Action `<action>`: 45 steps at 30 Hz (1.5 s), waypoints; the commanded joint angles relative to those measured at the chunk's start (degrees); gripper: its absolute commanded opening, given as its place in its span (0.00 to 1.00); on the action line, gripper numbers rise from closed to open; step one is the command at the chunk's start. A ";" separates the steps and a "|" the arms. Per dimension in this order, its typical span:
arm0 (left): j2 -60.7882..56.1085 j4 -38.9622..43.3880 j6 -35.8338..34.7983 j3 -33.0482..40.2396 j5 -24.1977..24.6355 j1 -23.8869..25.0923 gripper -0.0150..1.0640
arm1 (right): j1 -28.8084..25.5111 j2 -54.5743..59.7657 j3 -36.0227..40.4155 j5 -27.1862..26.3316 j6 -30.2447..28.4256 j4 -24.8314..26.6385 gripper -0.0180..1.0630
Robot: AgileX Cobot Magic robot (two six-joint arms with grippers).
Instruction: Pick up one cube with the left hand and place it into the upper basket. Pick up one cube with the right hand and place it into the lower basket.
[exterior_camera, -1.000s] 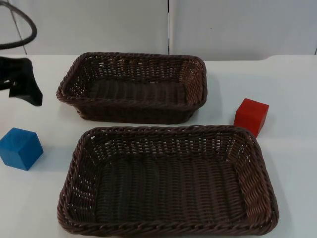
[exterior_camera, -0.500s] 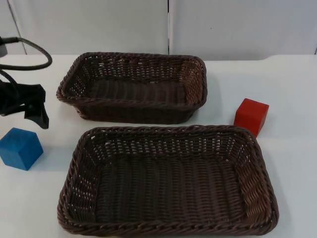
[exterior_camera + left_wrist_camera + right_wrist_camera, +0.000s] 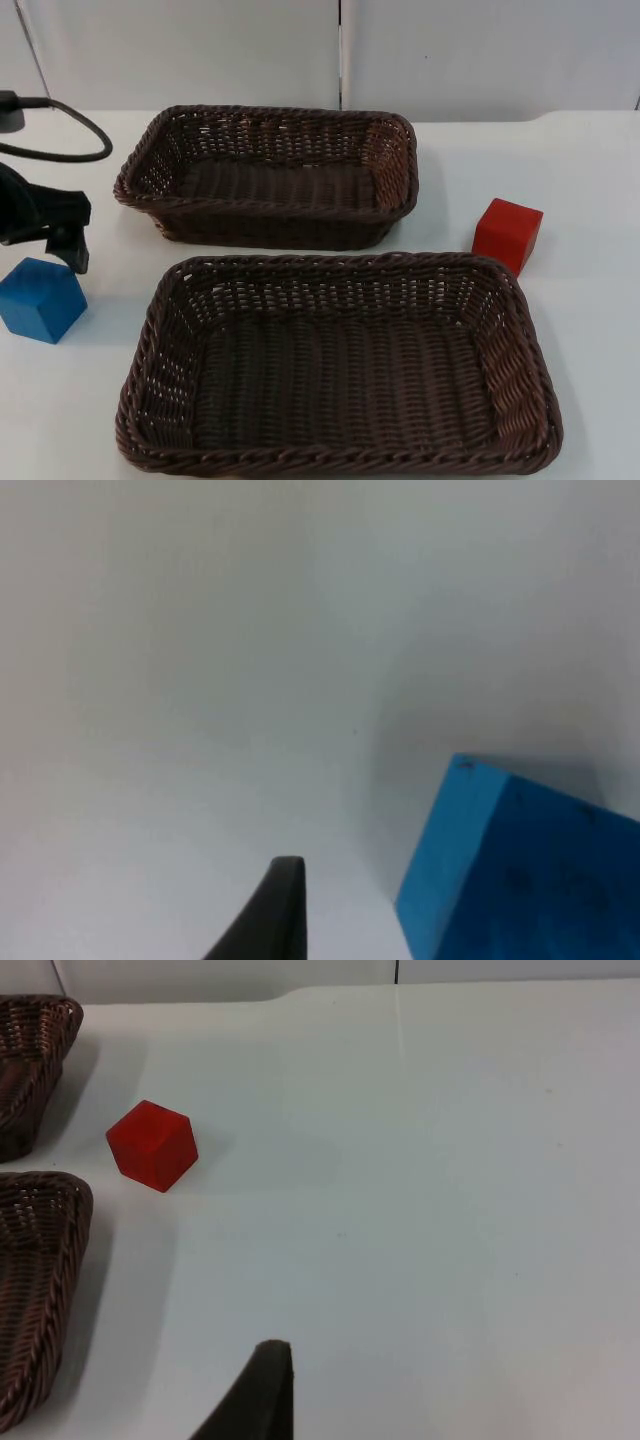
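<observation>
A blue cube (image 3: 40, 299) sits on the white table at the far left, level with the lower basket (image 3: 330, 265). My left gripper (image 3: 62, 243) hangs just above and behind it, its black tip at the cube's top back edge. In the left wrist view the blue cube (image 3: 520, 875) looms close beside the gripper. The red cube (image 3: 507, 234) rests to the right, between the upper basket (image 3: 262, 208) and the lower one. My right gripper (image 3: 263, 1395) waits well back from the red cube (image 3: 152, 1145), over bare table. Both baskets hold nothing.
The two brown wicker baskets stand one behind the other in the table's middle, with a narrow strip of table between them. The right wrist view shows ends of the upper basket (image 3: 30, 1030) and lower basket (image 3: 40, 1260). A grey partition wall (image 3: 450, 60) closes the far edge.
My left gripper has come down and forward from beside the upper basket to just over the blue cube. Both cubes and both baskets have stayed put.
</observation>
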 commanded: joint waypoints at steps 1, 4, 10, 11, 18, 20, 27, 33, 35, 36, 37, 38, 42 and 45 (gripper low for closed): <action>0.50 2.17 -0.19 -0.49 0.10 0.09 0.93 | -0.21 -0.11 0.06 -0.36 -0.39 -0.31 0.99; 1.28 2.62 1.89 -0.62 -0.93 0.09 0.93 | -0.21 -0.11 0.06 -0.36 -0.39 -0.31 0.99; 2.42 2.62 5.14 -0.62 -1.59 0.09 0.93 | -0.21 -0.11 0.06 -0.36 -0.39 -0.31 0.99; 2.97 2.62 6.77 -0.62 -1.68 0.09 0.93 | -0.21 -0.11 0.06 -0.36 -0.39 -0.31 0.99; 3.59 2.39 7.72 -0.62 -3.35 0.09 0.93 | -0.21 -0.11 0.06 -0.36 -0.39 -0.31 0.99; 3.59 2.39 7.72 -0.62 -3.35 0.09 0.93 | -0.21 -0.11 0.06 -0.36 -0.39 -0.31 0.99; 3.70 2.13 7.82 -0.62 -3.51 0.09 0.93 | -0.21 -0.11 0.06 -0.36 -0.39 -0.31 0.99; 6.03 1.91 8.55 -0.62 -2.94 0.09 0.93 | -0.21 -0.11 0.06 -0.36 -0.39 -0.31 0.99; 6.19 1.91 8.55 -0.62 -3.05 0.09 0.93 | -0.21 -0.11 0.06 -0.36 -0.39 -0.31 0.99; 6.19 1.91 8.55 -0.62 -3.05 0.09 0.93 | -0.21 -0.11 0.06 -0.36 -0.39 -0.31 0.99; 6.19 1.91 8.55 -0.62 -3.19 0.09 0.93 | -0.21 -0.11 0.06 -0.36 -0.39 -0.31 0.99; 6.19 1.91 8.55 -0.62 -3.19 0.09 0.93 | -0.21 -0.11 0.06 -0.36 -0.39 -0.31 0.99; 6.36 1.91 8.55 -0.62 -3.96 0.09 0.93 | -0.21 -0.11 0.06 -0.36 -0.39 -0.31 0.99; 6.46 1.91 8.55 -0.62 -4.22 0.09 0.87 | -0.21 -0.11 0.06 -0.36 -0.39 -0.31 0.99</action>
